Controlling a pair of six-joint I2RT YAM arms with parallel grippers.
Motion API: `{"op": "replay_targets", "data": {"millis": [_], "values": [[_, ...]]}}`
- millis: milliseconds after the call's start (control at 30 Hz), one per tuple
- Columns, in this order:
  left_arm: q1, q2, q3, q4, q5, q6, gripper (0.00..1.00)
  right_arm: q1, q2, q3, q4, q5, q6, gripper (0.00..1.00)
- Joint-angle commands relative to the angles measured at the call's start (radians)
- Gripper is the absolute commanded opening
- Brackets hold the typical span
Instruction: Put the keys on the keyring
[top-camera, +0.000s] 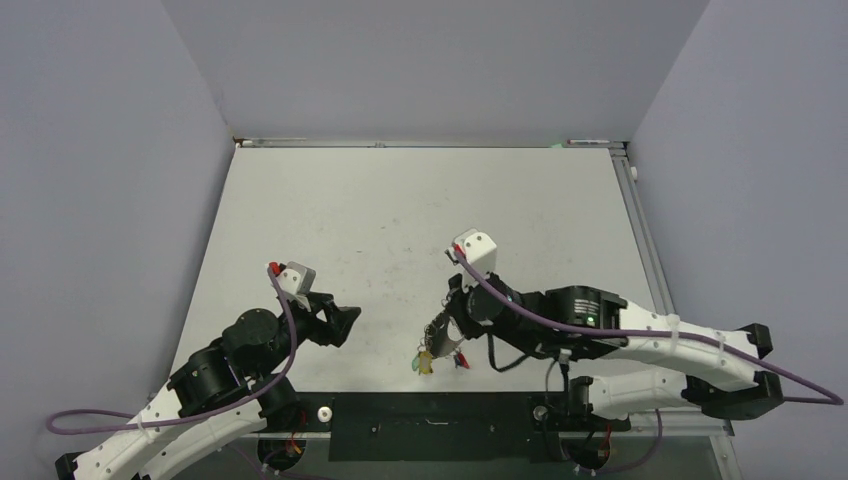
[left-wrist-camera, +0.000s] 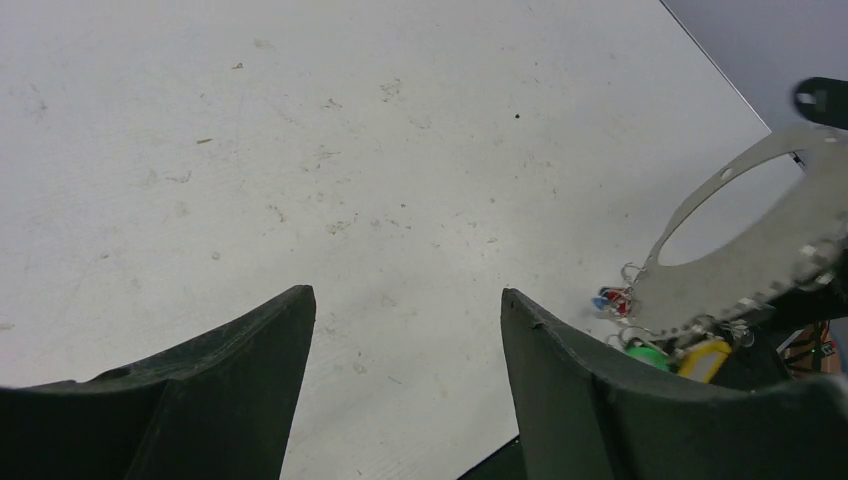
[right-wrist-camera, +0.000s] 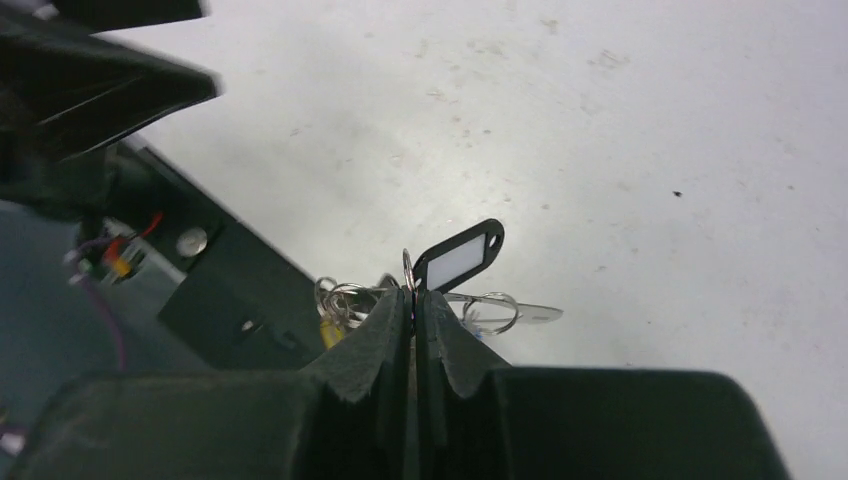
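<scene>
My right gripper (right-wrist-camera: 413, 295) is shut on the thin metal edge of the keyring (right-wrist-camera: 406, 268), which I see edge-on here. In the left wrist view the keyring (left-wrist-camera: 740, 270) is a wide flat grey oval loop held above the table. Keys hang at its lower edge: red and blue heads (left-wrist-camera: 612, 300), a green head (left-wrist-camera: 645, 352) and a yellow head (left-wrist-camera: 703, 358). A silvery key (right-wrist-camera: 525, 313) lies by a black oval tag (right-wrist-camera: 460, 258). The bunch (top-camera: 428, 358) (top-camera: 443, 335) sits near the table's front edge under the right gripper. My left gripper (left-wrist-camera: 405, 295) is open and empty, left of the bunch.
The black mounting bar (top-camera: 430, 425) runs along the table's near edge just below the keys. The left gripper (top-camera: 342, 322) hovers over bare table (top-camera: 400, 220). Grey walls enclose the table on three sides.
</scene>
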Motion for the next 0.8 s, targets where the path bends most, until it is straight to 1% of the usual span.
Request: {"op": "replay_targets", "data": {"millis": [0, 67, 133, 267, 400, 533, 700, 767], "values": [[-0.003, -0.016, 0.0, 0.028, -0.007, 0.011, 0.65, -0.251, 0.081, -0.134, 0.175, -0.182, -0.125, 0.05], [-0.002, -0.02, -0.002, 0.028, -0.006, 0.011, 0.65, -0.366, 0.119, -0.194, 0.272, -0.301, -0.157, 0.05], [-0.002, -0.02, -0.003, 0.029, -0.005, 0.011, 0.65, -0.46, 0.179, -0.212, 0.335, -0.392, -0.196, 0.05], [-0.003, -0.017, -0.002, 0.029, -0.002, 0.011, 0.65, -0.626, 0.341, -0.165, 0.38, -0.538, -0.273, 0.05], [-0.002, -0.024, -0.003, 0.027, -0.006, 0.01, 0.65, -0.786, 0.526, -0.116, 0.416, -0.721, -0.334, 0.05], [-0.002, -0.044, -0.006, 0.023, -0.013, 0.006, 0.65, -0.874, 0.672, -0.069, 0.446, -0.818, -0.393, 0.05], [-0.002, -0.056, -0.017, 0.035, -0.006, 0.01, 0.66, -0.943, 0.867, 0.038, 0.419, -0.908, -0.477, 0.05], [-0.002, -0.054, -0.018, 0.036, -0.003, 0.01, 0.66, -0.973, 0.925, 0.087, 0.407, -0.917, -0.494, 0.05]]}}
